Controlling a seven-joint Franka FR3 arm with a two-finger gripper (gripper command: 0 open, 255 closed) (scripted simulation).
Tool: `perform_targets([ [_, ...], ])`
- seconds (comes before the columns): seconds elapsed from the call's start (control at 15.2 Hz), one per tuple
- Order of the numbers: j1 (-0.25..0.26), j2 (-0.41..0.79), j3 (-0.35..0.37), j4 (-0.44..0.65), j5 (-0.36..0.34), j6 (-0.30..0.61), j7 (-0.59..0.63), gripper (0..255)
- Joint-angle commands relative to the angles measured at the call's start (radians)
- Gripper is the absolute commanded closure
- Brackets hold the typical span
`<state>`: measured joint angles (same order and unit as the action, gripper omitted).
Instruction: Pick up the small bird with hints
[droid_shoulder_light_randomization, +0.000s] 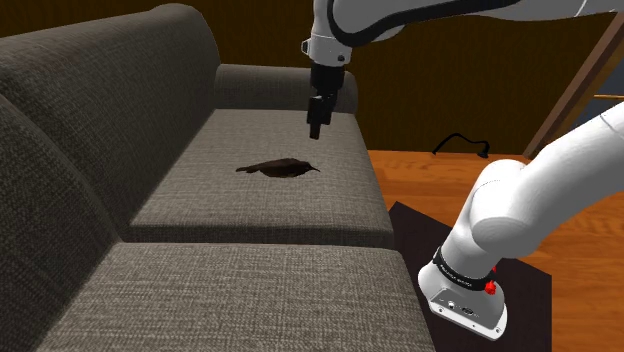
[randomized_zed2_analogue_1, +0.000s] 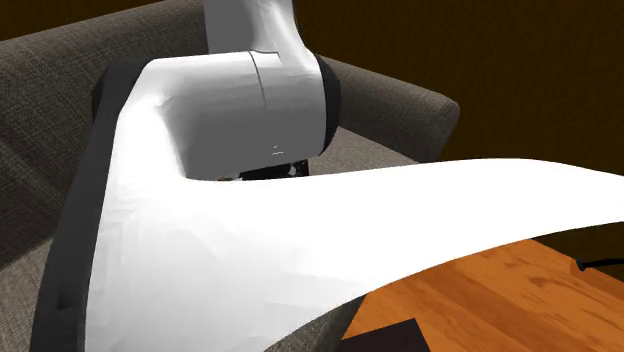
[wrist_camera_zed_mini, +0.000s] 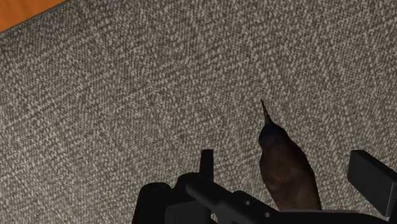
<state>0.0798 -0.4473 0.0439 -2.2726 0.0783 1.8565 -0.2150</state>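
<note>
One small dark-brown bird lies on sofa's far seat cushion, beak twd shoulder view's right. I see gripper hovering just above it, fingers spread wide; wrist cam puts bird btwn them, untouched.

Free seat cushion all around the bird; backrest well aside.

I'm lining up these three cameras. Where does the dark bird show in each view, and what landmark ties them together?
Shoulder view: the bird lies on the far seat cushion, near the middle, below-left of the open gripper.
Second exterior view: hidden behind the white arm.
Wrist view: the bird sits between the two fingers, untouched, beak pointing away.
Shared landmark: the grey woven sofa.
</note>
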Motion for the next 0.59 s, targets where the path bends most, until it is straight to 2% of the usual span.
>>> perform_targets([
  [0.0, 0.02, 0.067, 0.005, 0.025, 0.011, 0.042, -0.043, 0],
  [0.53, 0.089, 0.325, 0.037, 0.145, 0.052, 0.172, -0.205, 0],
])
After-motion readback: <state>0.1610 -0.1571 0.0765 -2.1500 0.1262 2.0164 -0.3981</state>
